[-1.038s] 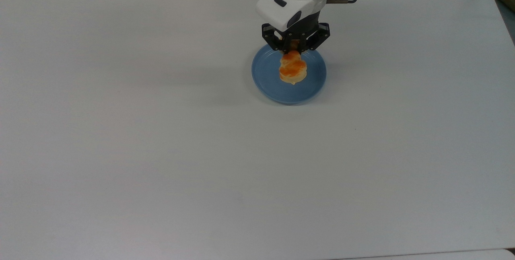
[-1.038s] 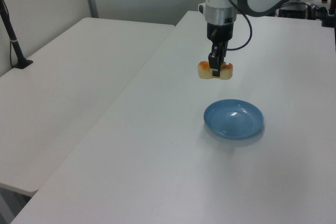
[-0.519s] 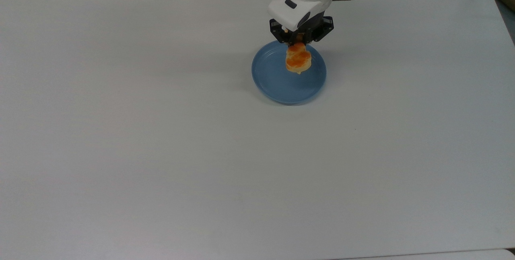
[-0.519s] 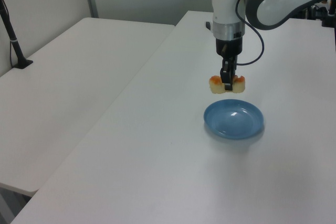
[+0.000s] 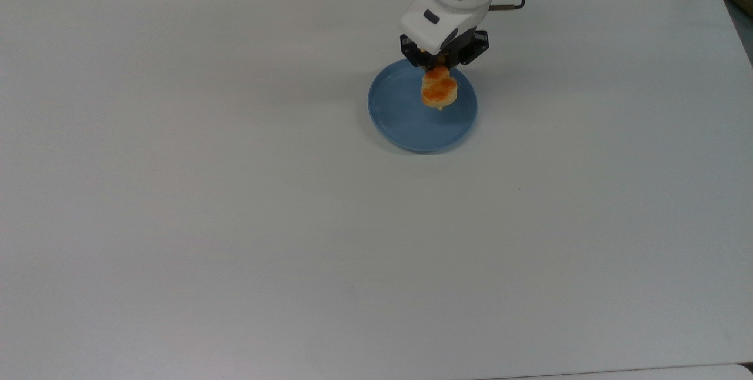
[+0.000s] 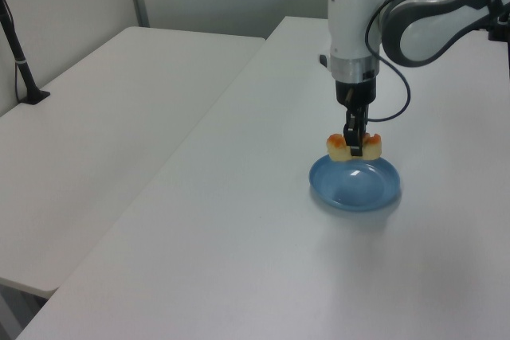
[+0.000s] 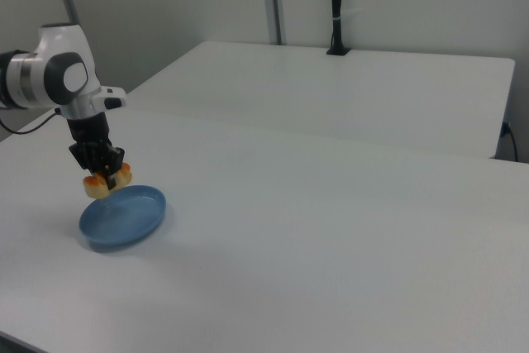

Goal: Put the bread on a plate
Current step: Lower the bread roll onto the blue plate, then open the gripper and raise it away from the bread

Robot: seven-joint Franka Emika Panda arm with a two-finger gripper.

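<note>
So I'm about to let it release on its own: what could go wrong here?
The gripper holds the bread just above the plate, near its far rim rather than its middle. Released here, the bread might land on the rim and tip or roll onto the table.

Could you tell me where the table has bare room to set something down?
The table is bare across the top view's left half and below the plate. The only crowded spot is the plate's far side, where the gripper holds the bread.

The black two-finger gripper (image 6: 353,147) has carried the small cream, orange-glazed bread (image 6: 355,148) lower. It has come over the round blue plate's (image 6: 382,193) far edge in the left view.
</note>
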